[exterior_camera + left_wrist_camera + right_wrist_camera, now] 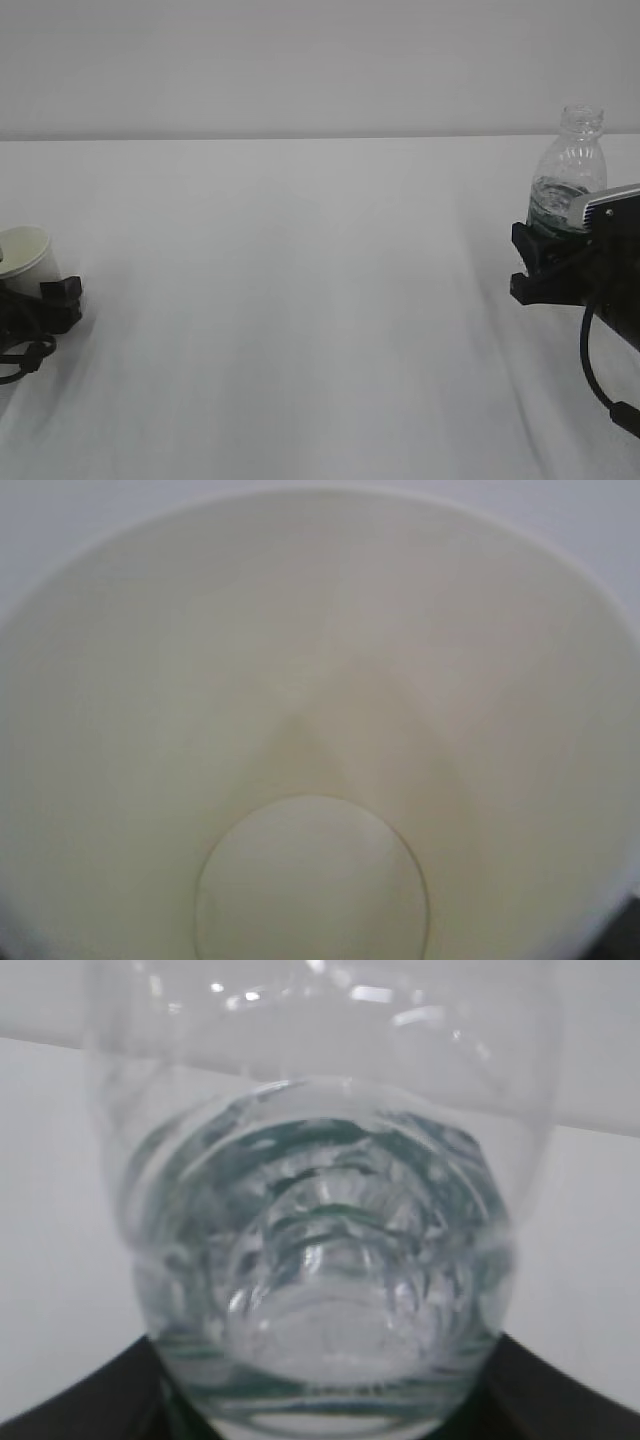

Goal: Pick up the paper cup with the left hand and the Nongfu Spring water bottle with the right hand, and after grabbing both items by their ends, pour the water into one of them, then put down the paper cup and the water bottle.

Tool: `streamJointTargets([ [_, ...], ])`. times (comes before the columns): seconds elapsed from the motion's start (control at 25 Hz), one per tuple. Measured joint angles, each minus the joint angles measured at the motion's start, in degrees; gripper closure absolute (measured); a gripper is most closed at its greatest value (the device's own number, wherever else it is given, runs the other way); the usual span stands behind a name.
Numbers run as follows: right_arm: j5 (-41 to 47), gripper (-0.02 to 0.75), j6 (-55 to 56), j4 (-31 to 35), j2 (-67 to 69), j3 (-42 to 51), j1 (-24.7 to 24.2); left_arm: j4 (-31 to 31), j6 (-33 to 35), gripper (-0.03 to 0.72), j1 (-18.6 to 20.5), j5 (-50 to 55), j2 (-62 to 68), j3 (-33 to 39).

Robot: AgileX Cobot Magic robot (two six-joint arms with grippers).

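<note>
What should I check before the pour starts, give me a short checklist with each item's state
1. Left hand around the paper cup: ok, fingers flank its base.
2. Cup empty: ok, dry bottom in the left wrist view.
3. Right hand around the Nongfu Spring water bottle: ok, at its lower part.
4. Bottle uncapped: ok, neck open.
5. Water in bottle: ok, low level.
6. Grip firmness on either: cannot tell.

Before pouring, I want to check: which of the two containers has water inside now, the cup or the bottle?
The clear bottle on the right has water in its lower part. The white paper cup on the left looks dry and empty inside.
</note>
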Motion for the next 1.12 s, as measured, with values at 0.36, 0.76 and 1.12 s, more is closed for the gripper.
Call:
streamJointTargets([
  [0.36, 0.0, 0.339, 0.0, 0.0, 0.0, 0.0, 0.0, 1.3, 0.0, 0.130, 0.0, 0.0, -1.9, 0.0],
  [0.76, 0.0, 0.339, 0.0, 0.0, 0.0, 0.0, 0.0, 0.0, 0.0, 0.130, 0.0, 0.0, -1.9, 0.0],
  [1.12, 0.0, 0.339, 0.0, 0.0, 0.0, 0.0, 0.0, -0.5, 0.0, 0.146, 0.0, 0.0, -1.9, 0.0],
])
